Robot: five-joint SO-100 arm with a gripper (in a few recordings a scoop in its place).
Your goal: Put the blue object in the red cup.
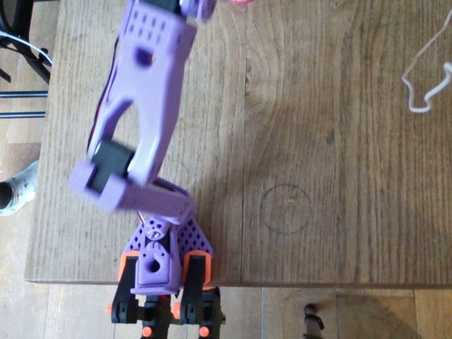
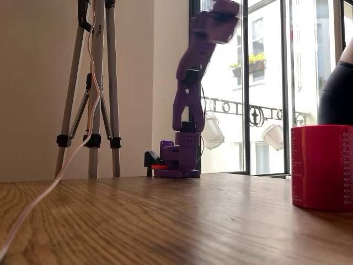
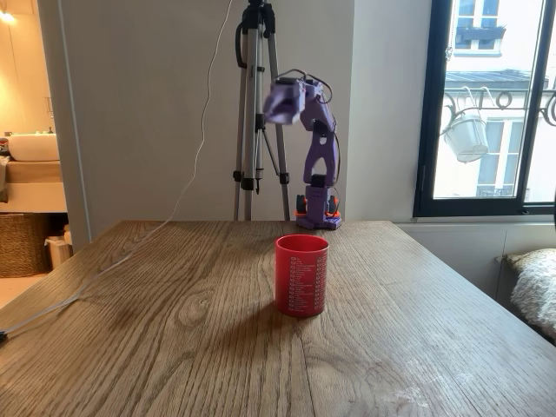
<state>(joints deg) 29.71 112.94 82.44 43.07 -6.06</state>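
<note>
The purple plastic robot arm (image 3: 314, 139) is raised high above its base; its gripper (image 3: 282, 102) is motion-blurred, so whether the jaws are released, clenched or holding anything cannot be determined. The small blue brick cannot be located. The bright red plastic cup (image 3: 301, 274) stands upright mid-table, well apart from the gripper, below it and on the side away from the base. The wooden table (image 3: 174, 321) between base and cup looks unobstructed. A white cable (image 1: 424, 78) lies near the table's edge; a tripod (image 3: 258, 113) stands behind.

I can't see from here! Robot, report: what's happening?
Arm raised high, hand blurred, grip unclear. Red cup upright mid-table, nothing near it. White cable off to one side.
</note>
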